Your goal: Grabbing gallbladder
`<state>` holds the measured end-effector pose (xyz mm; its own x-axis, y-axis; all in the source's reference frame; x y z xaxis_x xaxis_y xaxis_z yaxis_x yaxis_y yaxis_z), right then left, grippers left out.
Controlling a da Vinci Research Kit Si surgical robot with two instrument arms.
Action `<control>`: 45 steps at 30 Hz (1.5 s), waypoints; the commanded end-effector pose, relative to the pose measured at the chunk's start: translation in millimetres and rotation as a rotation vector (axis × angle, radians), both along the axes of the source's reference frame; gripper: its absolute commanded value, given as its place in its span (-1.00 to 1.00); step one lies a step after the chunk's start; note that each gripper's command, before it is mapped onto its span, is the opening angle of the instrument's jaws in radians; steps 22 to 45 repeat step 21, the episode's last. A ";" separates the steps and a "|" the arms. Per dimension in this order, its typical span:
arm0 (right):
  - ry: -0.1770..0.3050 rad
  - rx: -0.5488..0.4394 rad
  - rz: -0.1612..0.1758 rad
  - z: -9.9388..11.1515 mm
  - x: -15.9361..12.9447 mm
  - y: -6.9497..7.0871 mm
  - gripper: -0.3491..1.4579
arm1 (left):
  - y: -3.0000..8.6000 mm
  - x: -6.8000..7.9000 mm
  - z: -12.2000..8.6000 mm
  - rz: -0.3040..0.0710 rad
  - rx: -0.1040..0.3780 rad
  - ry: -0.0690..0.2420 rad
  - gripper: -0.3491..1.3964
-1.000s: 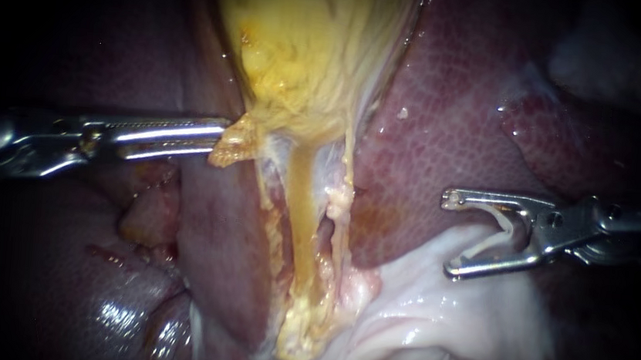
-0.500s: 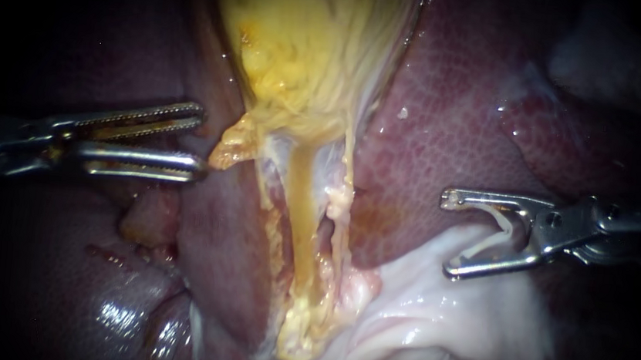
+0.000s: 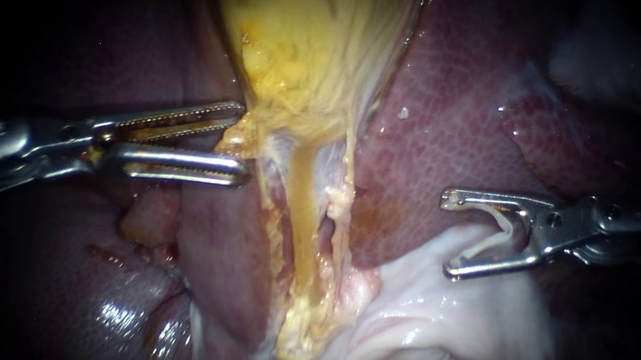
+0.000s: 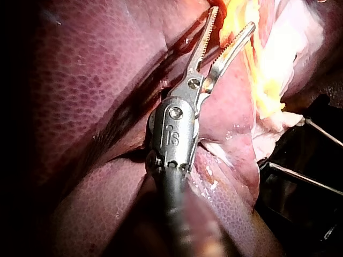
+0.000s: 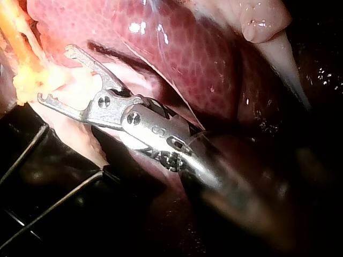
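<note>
Left instrument (image 3: 240, 138) nearer, jaws wide open astride gallbladder (image 3: 308, 55) lower fringe, unclamped; right instrument (image 3: 449, 234) jaws open, holding a white clip, well apart

The gallbladder (image 3: 309, 47) is cut off by the top edge of the endoscope view, so its upper body is unseen. The left instrument (image 3: 243, 140) is a dim blur at the left edge, and the shaft of the right instrument (image 3: 447, 234) is lost in dark at the right edge. The upper left corner is black. In each wrist view the near shaft is blurred. The thin rods (image 4: 303, 175) in the dark beside the tissue cannot be identified.
</note>
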<state>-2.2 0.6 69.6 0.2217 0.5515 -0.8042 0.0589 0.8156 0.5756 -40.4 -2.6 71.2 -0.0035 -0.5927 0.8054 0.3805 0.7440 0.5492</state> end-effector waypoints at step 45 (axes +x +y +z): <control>0.000 0.000 0.000 -0.1 0.1 0.0 0.05 | -0.2 1.0 0.0 0.027 0.029 0.050 -1.00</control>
